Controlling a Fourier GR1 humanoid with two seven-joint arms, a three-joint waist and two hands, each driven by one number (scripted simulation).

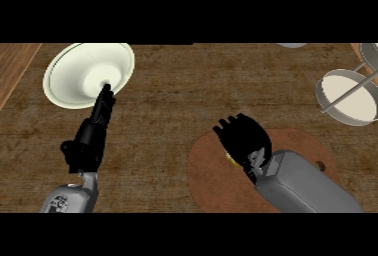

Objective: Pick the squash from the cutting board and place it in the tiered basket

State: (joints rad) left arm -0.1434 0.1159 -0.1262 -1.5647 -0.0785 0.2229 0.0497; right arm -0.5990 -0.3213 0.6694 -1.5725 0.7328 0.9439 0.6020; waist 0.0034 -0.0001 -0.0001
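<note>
— So, what do we have below us?

— We look steeply down on a brown counter (pixel 184 100). At lower right lies a round reddish-brown cutting board (pixel 210 175), and our right hand (pixel 242 137) is over it, fingers bent downward and spread a little.

— Can we see the squash?

— Only a small yellow sliver of the squash (pixel 232 160) shows, at the left edge of our right hand, on the cutting board. Our fingers arch over it, but we cannot tell whether they have closed on it or merely hang above; the hand hides most of it.

— And our other hand?

— Our left hand (pixel 92 132) stands at the left, fingers straight and together, pointing up the view, holding nothing. Its fingertips overlap the lower rim of a pale cream plate (pixel 77 65) at upper left.

— Where is the tiered basket?

— At the right edge, near the top, we see the tiered basket (pixel 332 107): a grey ring with a cream inside, crossed by grey rods. It sits well apart from the cutting board's squash, up and to the right of our right hand.
</note>
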